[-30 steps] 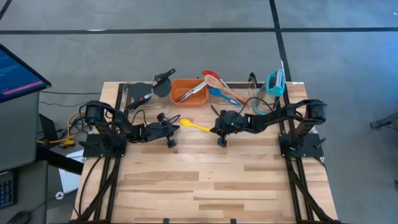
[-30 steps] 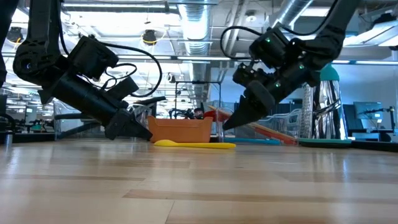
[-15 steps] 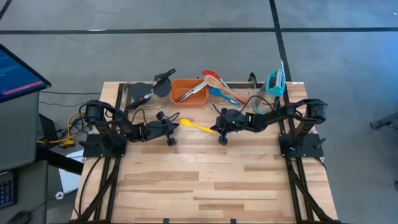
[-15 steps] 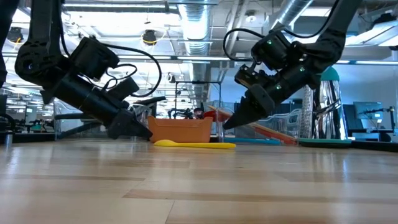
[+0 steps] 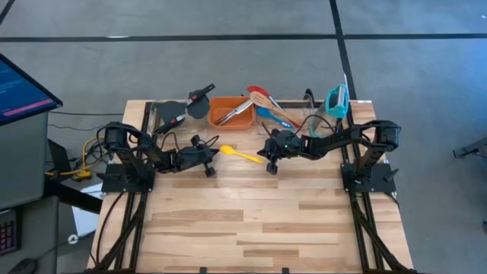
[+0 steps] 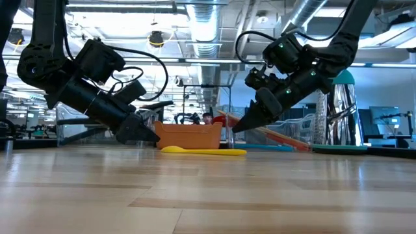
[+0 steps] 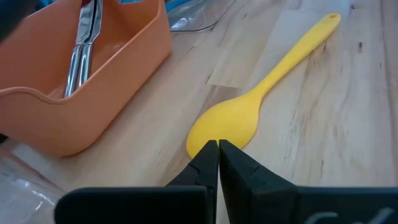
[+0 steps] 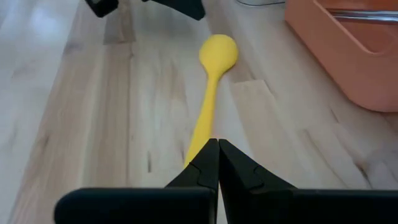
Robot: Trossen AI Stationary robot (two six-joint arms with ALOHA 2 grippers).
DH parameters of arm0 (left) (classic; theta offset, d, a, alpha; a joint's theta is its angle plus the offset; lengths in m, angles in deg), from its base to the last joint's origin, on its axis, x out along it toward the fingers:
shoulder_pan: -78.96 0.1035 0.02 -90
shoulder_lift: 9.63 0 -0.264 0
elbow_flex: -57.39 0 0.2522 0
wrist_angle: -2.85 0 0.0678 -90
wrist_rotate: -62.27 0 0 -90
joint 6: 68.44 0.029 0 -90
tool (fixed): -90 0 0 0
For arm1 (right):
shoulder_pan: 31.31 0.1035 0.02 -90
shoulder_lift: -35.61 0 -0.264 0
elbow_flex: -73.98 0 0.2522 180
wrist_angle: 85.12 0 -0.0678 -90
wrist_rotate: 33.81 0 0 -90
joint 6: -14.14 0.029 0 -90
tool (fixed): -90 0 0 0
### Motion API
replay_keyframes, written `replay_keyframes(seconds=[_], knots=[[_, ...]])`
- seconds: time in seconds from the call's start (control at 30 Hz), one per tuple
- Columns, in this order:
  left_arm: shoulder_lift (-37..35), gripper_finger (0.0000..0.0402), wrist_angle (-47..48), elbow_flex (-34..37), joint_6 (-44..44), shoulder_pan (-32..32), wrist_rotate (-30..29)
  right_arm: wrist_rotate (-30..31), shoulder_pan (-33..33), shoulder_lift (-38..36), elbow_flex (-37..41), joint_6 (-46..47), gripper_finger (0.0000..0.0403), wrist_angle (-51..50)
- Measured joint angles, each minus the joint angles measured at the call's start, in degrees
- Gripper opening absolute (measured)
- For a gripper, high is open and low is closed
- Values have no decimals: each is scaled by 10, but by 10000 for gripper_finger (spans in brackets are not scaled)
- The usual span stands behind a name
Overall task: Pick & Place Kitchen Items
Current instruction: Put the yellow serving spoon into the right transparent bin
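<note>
The yellow spoon lies flat on the table, just in front of the orange bin. The left gripper and right gripper sit at its 2 ends, fingers pressed together, seemingly touching nothing. Closed tips may shove the spoon instead of gripping it.

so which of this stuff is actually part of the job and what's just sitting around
Part of the job:
- yellow spoon, flat on the table
- left gripper, shut at the spoon's bowl
- right gripper, shut at its handle

Just lying about:
- orange bin
- metal tongs, in the orange bin
- monitor beside the table
</note>
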Motion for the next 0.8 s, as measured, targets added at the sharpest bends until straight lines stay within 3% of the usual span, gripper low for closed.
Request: replay_keyframes(seconds=[0.3,0.57,0.8], knots=[[0,3,0,0,0,0,1,0,1,0,0,1,0,0],[0,3,-1,0,0,0,2,-3,17,0,0,78,0,-42],[0,3,-2,0,0,0,3,-3,33,1,0,85,0,-54]])
